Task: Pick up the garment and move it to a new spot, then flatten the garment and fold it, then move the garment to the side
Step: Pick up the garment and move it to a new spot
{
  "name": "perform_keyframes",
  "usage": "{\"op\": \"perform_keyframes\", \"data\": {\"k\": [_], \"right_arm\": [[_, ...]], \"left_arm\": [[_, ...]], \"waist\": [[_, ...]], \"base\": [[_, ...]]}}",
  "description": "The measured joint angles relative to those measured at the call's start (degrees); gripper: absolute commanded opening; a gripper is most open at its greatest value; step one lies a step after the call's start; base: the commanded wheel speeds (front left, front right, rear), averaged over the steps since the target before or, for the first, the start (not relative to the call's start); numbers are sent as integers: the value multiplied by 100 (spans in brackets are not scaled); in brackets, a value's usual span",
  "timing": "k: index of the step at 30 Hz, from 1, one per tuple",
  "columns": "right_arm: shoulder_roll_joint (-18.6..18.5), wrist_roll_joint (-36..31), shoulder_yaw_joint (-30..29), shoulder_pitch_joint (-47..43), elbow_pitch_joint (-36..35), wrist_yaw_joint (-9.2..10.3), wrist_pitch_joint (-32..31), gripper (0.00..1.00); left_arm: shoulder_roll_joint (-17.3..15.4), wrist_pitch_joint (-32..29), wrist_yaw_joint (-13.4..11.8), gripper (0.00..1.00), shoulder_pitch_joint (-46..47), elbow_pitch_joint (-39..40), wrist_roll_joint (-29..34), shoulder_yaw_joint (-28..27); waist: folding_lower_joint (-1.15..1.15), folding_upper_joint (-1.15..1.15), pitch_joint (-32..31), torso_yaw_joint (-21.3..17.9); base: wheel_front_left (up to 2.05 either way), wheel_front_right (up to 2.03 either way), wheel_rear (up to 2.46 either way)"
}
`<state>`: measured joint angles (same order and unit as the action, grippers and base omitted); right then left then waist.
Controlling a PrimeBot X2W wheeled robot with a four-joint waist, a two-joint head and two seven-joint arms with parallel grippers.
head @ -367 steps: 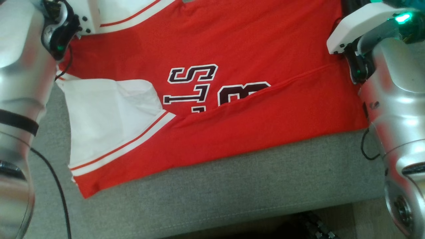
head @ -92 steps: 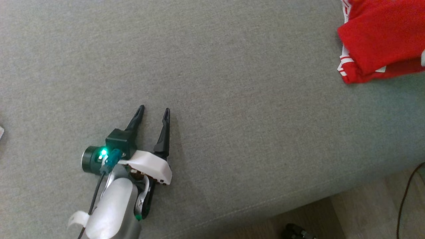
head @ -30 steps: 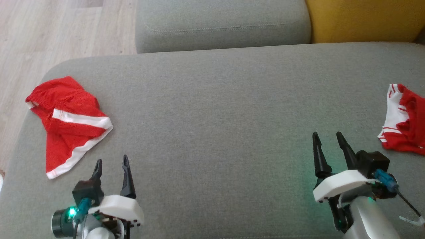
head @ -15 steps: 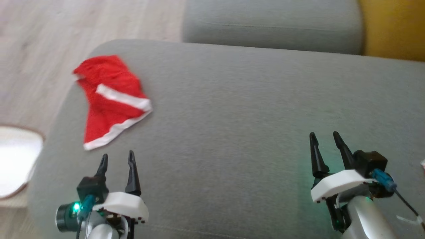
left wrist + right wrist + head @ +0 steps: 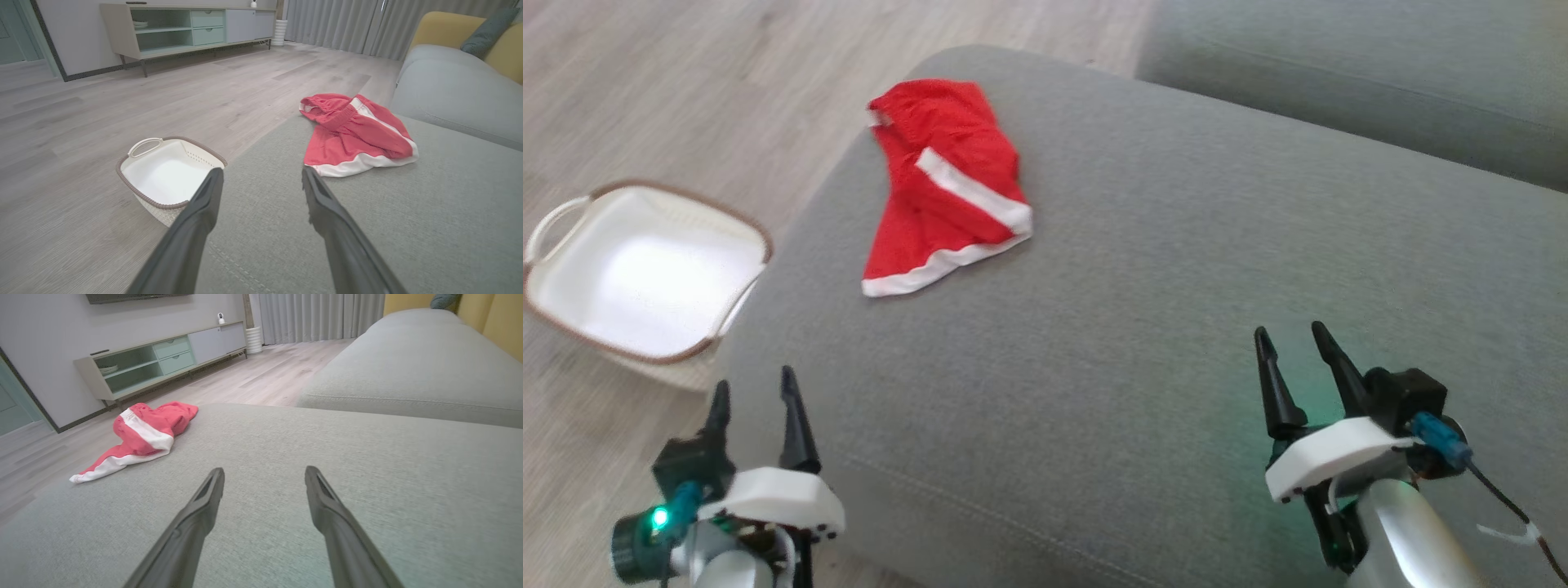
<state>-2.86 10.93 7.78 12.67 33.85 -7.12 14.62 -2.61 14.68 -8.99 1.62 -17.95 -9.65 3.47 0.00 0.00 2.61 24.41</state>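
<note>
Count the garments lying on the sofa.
1: red shorts with white trim, crumpled near the left end of the sofa, near the laundry basket on the floor. Others may lie out of frame.

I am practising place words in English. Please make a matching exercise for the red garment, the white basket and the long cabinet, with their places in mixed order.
1 garment
2 basket
3 cabinet

A on the floor, right beside the sofa cushion
B against the far wall
C crumpled on the sofa cushion

Pairs: 1-C, 2-A, 3-B
</note>
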Motion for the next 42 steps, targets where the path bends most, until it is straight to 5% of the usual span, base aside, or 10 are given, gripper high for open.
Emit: {"op": "perform_keyframes", "data": {"k": [8, 16, 21, 28, 35, 42], "right_arm": [[0, 18, 130, 160, 24, 0, 0, 100], [-2, 9, 236, 285, -12, 0, 0, 100], [-5, -76, 338, 508, -119, 0, 0, 100], [-15, -252, 468, 731, -270, 0, 0, 100], [-34, -347, 672, 1063, -609, 0, 0, 100], [-46, -388, 889, 1254, -903, 0, 0, 100]], "left_arm": [[1, 0, 1, 100, -20, 15, -11, -230], [9, 0, 240, 100, 11, 29, -290, -300], [30, 0, 412, 100, 473, -204, -360, -615], [-46, 1, 967, 100, 1708, -906, -361, -979], [-356, 1, 1423, 100, 2986, -1758, -355, -992], [-818, 1, 1606, 100, 3902, -2799, -363, -899]], "waist": [[0, 0, 181, 305], [0, 0, 375, 178], [0, 0, 588, -65], [1, 0, 1027, -472], [1, 0, 1532, -907], [2, 0, 1934, -1397]], "base": [[0, 0, 0], [0, 0, 0], [0, 0, 0], [0, 0, 0], [0, 0, 0], [0, 0, 0]]}}
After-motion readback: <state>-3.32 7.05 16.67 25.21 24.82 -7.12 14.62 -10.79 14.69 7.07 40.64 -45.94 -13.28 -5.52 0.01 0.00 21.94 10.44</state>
